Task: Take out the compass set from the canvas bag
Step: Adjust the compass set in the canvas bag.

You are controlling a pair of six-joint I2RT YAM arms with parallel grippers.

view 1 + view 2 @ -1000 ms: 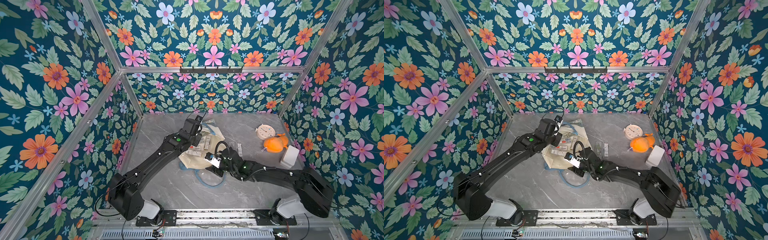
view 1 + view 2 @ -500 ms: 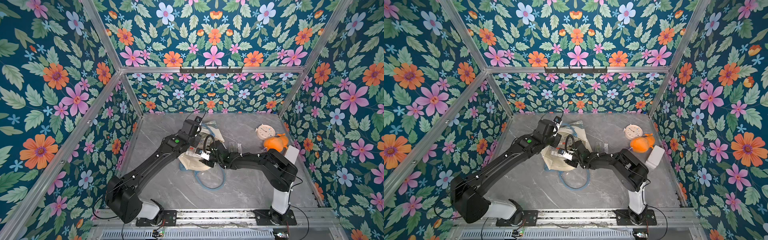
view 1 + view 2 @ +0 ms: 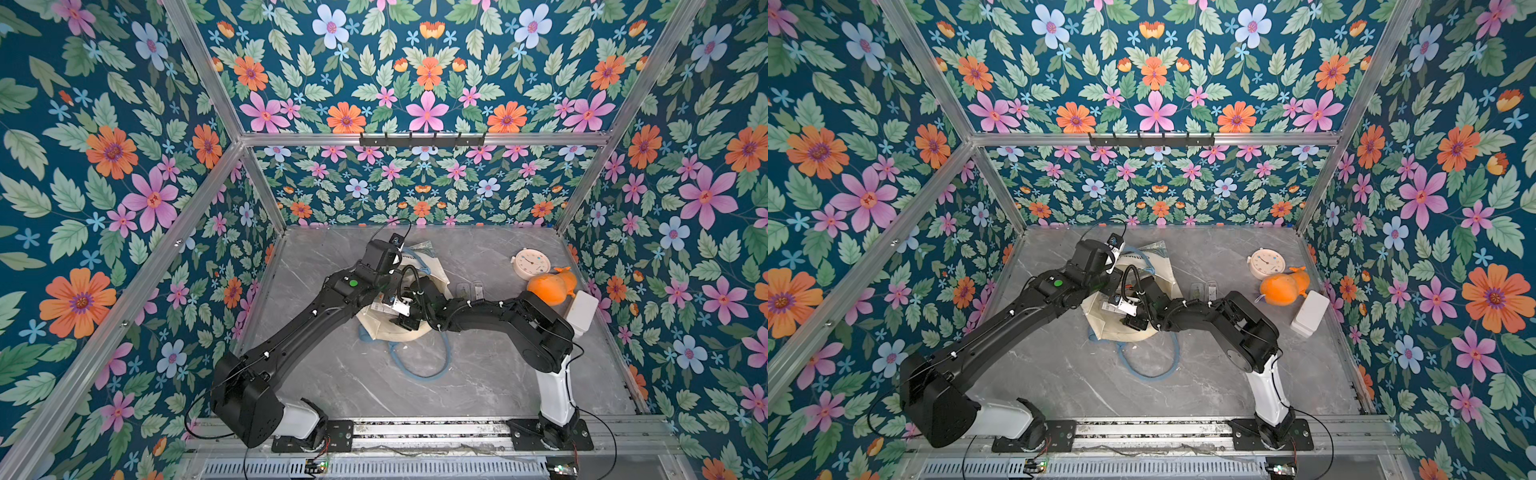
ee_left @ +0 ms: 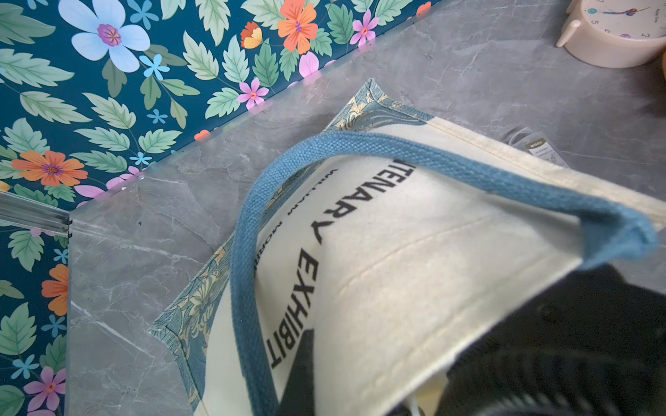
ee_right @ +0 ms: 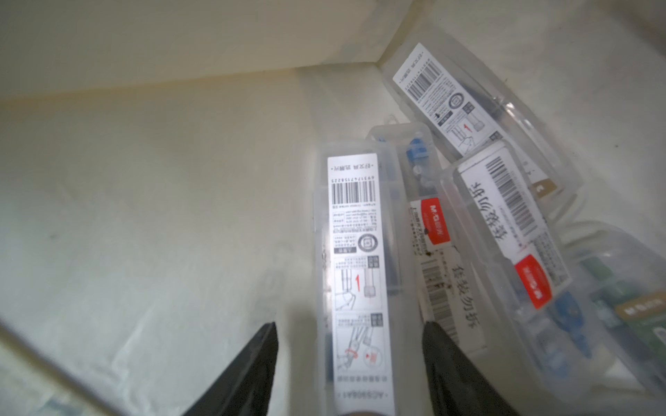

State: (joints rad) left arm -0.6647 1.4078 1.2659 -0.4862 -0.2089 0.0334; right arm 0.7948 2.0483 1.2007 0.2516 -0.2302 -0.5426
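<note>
The left gripper (image 3: 392, 274) is closed at the mouth of the bag (image 4: 396, 273); its fingers are hidden, so a hold on the canvas cannot be told. The bag lies near the table's (image 3: 332, 374) middle, toward the back edge. Inside it, the right gripper (image 5: 349, 326) stands open astride one boxed compass set (image 5: 355, 234), with others heaped beside it. Loose cases (image 3: 469, 289) lie just right of the bag.

Pink clock (image 3: 531, 262), orange plush toy (image 3: 550, 286), white box (image 3: 583, 309), grey marble table (image 3: 478, 374)
</note>
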